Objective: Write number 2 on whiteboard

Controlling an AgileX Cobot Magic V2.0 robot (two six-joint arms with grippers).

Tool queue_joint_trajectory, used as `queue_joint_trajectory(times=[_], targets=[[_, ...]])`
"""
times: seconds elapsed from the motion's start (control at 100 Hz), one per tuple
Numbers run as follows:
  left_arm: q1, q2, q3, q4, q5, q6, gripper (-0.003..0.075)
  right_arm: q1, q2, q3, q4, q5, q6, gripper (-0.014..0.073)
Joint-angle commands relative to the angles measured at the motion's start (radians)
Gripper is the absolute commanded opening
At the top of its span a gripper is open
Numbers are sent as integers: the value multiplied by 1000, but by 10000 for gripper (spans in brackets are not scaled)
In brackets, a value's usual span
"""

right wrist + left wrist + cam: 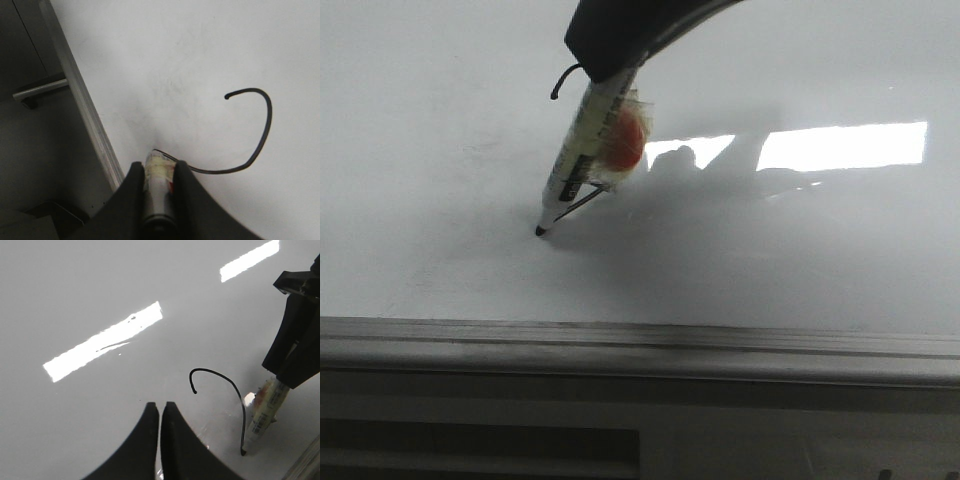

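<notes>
The whiteboard (440, 120) is glossy and pale, with a grey frame edge (640, 345) at the front. My right gripper (160, 167) is shut on a white marker (578, 150) with an orange patch on its barrel; the black tip (541, 231) touches the board. A thin black line (227, 382) forms a curved hook and a long stroke down to the tip; it also shows in the right wrist view (260, 135). That is the upper part of the number 2; no base stroke shows. My left gripper (160, 407) is shut and empty, hovering beside the hook.
Bright rectangular light reflections lie on the board (840, 145) (105, 340). Beyond the board's frame (85, 110) there is a dark drop with a metal bar (40, 90).
</notes>
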Motion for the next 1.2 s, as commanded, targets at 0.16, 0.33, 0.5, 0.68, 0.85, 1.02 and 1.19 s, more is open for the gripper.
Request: queue_joint_trajectory(times=[0.16, 0.33, 0.5, 0.68, 0.85, 1.02, 1.19], targets=[[-2, 4, -34, -6, -64, -6, -19, -5, -123, 49, -115, 178, 77, -70], [-2, 6, -30, -3, -145, -6, -19, -5, -225, 120, -108, 130, 95, -71], [-2, 28, -20, 41, -285, -6, -18, -5, -288, 77, -59, 76, 95, -71], [-2, 119, -20, 122, -429, -6, 92, 14, -270, -22, -52, 148, 75, -71], [-2, 260, -22, 166, -513, -4, 298, 72, -215, -70, -52, 151, 56, -71], [-2, 392, -36, 166, -528, 4, 304, 126, -148, -81, -52, 96, 56, -71], [-2, 457, -62, 146, -522, 4, 305, 182, -110, -82, -49, 41, 56, -71]])
